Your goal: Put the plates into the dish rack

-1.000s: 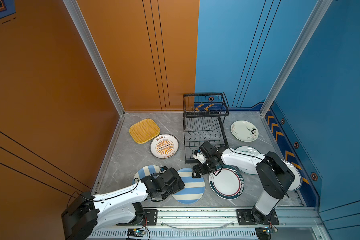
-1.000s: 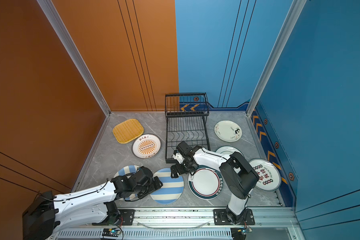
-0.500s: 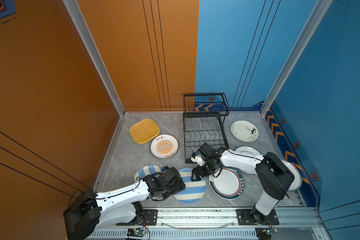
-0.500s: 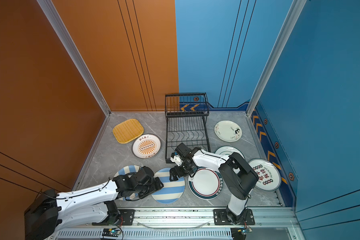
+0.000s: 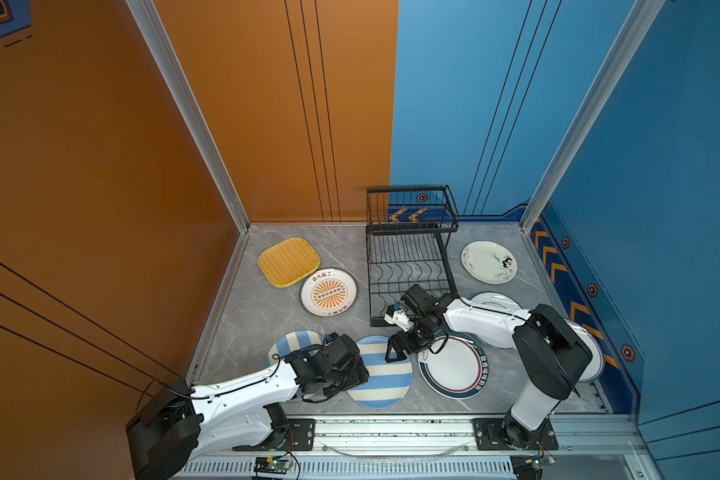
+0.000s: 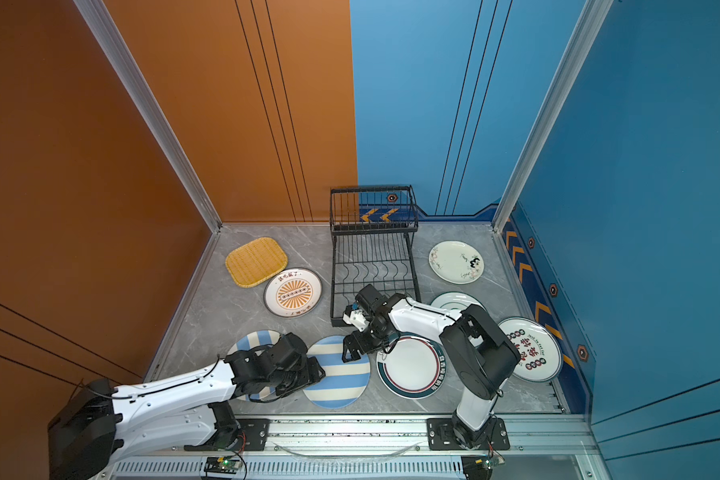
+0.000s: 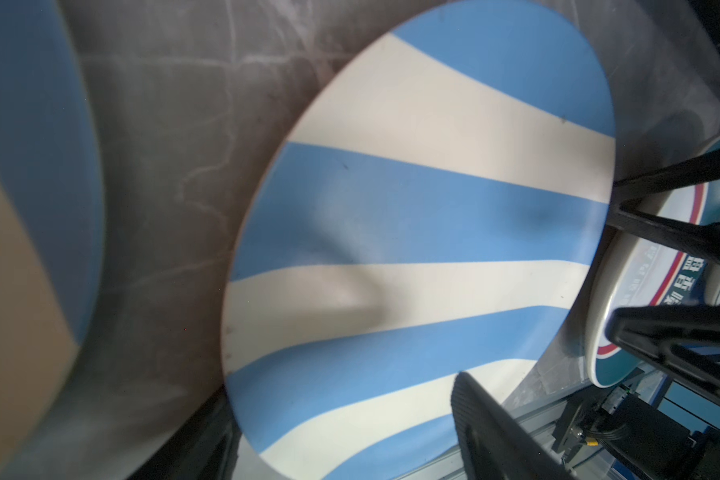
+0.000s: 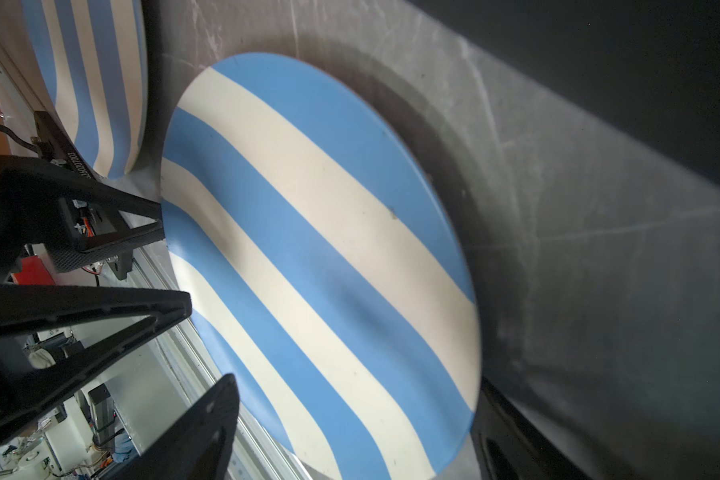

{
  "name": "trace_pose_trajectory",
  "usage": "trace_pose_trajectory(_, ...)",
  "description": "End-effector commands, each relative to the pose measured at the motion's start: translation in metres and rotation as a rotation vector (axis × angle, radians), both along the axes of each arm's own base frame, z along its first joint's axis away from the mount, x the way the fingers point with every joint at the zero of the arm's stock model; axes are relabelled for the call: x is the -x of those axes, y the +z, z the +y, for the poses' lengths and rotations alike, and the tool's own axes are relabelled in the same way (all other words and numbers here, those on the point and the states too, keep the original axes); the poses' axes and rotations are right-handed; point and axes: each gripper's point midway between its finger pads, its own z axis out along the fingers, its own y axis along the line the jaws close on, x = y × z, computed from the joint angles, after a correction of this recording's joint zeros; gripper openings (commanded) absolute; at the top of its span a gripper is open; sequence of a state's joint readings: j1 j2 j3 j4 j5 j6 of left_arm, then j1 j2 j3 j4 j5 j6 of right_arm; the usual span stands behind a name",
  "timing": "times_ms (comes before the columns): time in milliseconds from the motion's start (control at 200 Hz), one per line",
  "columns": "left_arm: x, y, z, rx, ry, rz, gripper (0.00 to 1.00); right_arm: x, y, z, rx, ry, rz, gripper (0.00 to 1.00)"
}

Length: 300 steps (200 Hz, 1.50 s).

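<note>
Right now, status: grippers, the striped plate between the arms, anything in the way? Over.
Both open: left gripper, right gripper at opposite edges of striped plate. Plate on table, not lifted; dish rack empty. Watch green-rimmed plate close beside, right gripper's side.

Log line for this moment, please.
stage: pre-grasp | left gripper: open, at middle striped plate's left rim | right gripper: open, at its far rim | plate: flat on table | rack: no plates
</note>
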State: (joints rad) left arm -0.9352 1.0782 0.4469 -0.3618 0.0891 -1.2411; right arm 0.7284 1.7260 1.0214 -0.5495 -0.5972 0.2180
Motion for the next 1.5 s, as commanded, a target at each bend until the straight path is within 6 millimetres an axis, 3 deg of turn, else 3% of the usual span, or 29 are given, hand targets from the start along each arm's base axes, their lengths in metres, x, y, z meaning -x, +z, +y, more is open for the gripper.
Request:
trace_pose_trajectory(0,0.023,-0.030,0.024,-0.095,-0.037,0.090,0.79,0.029,0.015,0.009,-0.090,0.064,0.109,0.85)
trace_pose_trajectory(420,0.024,-0.034,0.028,-0.053,-0.029,0.046,0.77,0.020,-0.004,0.004,0.000,0.047,0.049,0.82)
trace_pose_trajectory(736,0.020,-0.020,0.028,0.019,-0.009,-0.016,0.74,0.033,0.003,0.012,-0.076,0.069,0.139,0.76)
trace_pose_trajectory(981,0.016,-0.011,0.030,0.005,-0.002,-0.040,0.71,0.009,-0.006,-0.004,0.071,-0.006,0.039,0.77)
trace_pose_trajectory(1271,0.007,-0.005,0.031,0.009,0.024,-0.056,0.80,-0.016,-0.023,-0.025,0.240,-0.089,-0.076,0.82)
trace_pose_trajectory(1497,-0.001,-0.001,0.031,0.014,0.041,-0.066,0.85,-0.007,-0.035,-0.017,0.222,-0.068,-0.012,0.81)
